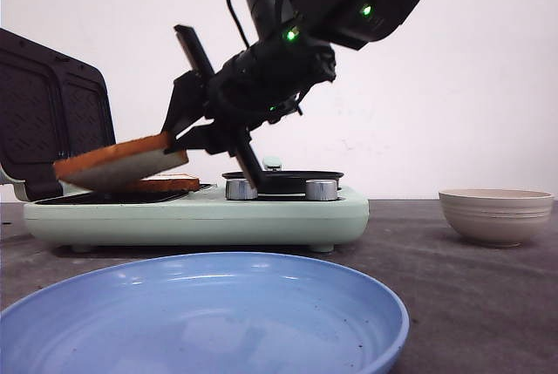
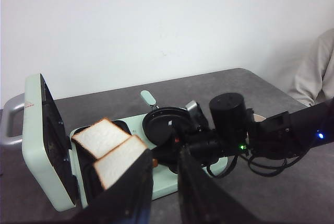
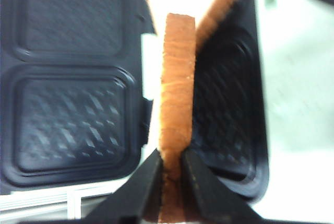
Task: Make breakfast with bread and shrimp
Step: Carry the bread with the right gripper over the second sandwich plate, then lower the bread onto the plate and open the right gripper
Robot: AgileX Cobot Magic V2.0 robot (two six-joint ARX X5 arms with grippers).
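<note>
The right gripper (image 1: 186, 140) is clamped on one bread slice (image 1: 122, 165), its two fingers (image 3: 140, 192) pinching the crust edge, as the right wrist view shows edge-on. In the front view this held slice is tilted and sits just above a second bread slice (image 1: 161, 185), which lies flat on the open grill plate of the pale green sandwich maker (image 1: 200, 214). The left wrist view shows both slices from above, the held slice (image 2: 120, 161) overlapping the lower slice (image 2: 100, 137) beside the raised lid (image 2: 39, 140). The left gripper (image 2: 164, 182) appears only in its own wrist view, where its two dark fingers stand apart with nothing between them, well away from the bread. Count: two bread slices, one sandwich maker with two round knobs (image 1: 241, 188) on its front, one small black pan (image 1: 283, 180) on its right half, one beige ribbed bowl (image 1: 496, 214), one blue plate (image 1: 209, 322). The bowl and plate rest on the dark surface (image 1: 453, 287); the plate shows only in the front view, the bowl's rim also in the left wrist view. Only the left wrist view shows the pan's interior and a person's sleeve (image 2: 315, 72) at the edge. No view shows any shrimp clearly.
</note>
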